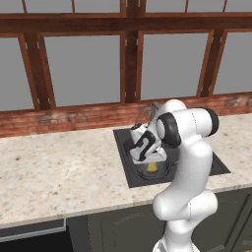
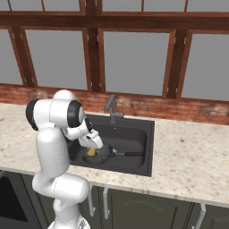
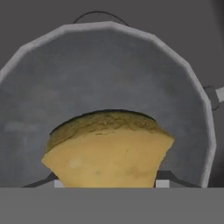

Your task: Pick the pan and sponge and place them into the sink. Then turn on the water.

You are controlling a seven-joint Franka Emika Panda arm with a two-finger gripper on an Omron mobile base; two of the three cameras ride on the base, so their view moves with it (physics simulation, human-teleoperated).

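Observation:
The dark round pan (image 3: pixel 109 74) lies in the sink (image 2: pixel 144 134), its thin handle (image 2: pixel 133 154) pointing right. Just above the pan's floor, my gripper (image 3: pixel 108 183) is shut on the mustard-yellow sponge (image 3: pixel 107 151), a fingertip at each side. From the base cameras the hand (image 1: pixel 147 147) reaches down into the basin, with the sponge (image 1: pixel 153 167) (image 2: pixel 91 152) under it over the pan (image 1: pixel 165 170) (image 2: pixel 102 157). The grey faucet (image 2: pixel 112 107) stands at the sink's back edge. No water is in view at its spout.
Speckled beige counter (image 1: pixel 54 167) runs on both sides of the sink, and it continues to the right (image 2: pixel 192 156). A brick ledge (image 1: pixel 64 120) and wood-framed windows close off the back. Dark cabinet fronts (image 2: pixel 147 205) sit below.

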